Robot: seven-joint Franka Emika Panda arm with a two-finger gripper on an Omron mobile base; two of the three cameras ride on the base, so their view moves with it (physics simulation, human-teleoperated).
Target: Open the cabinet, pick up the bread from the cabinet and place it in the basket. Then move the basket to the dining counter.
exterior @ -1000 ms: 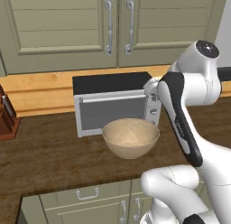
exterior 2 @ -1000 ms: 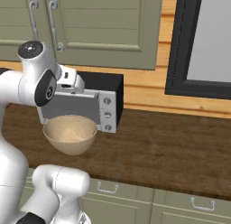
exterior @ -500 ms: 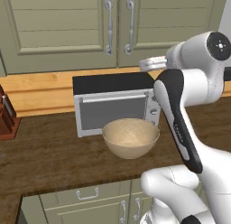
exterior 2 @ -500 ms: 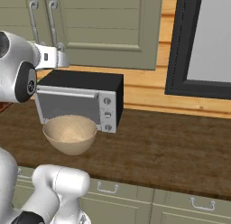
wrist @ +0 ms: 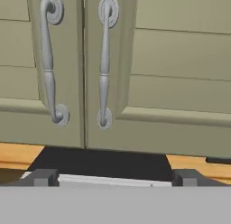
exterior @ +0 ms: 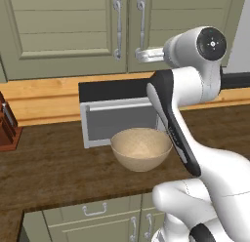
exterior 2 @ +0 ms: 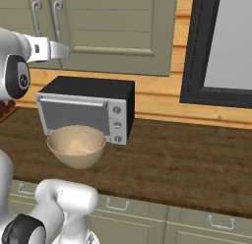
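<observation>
1. Nearest us, at centre frame, the basket [exterior: 141, 148] sits on the dark wood counter [exterior: 53, 172], just in front of the microwave [exterior: 119, 111].
2. Behind it, in the upper middle, our gripper [exterior: 138, 54] hangs above the microwave, close to the foot of the right handle [exterior: 141, 22]; the hand view shows its fingertips [wrist: 41, 177] spread wide, pinching nothing.
3. Farthest back, across the top of the frame, the cabinet [exterior: 63, 31] stands with both doors closed, handles side by side.
</observation>
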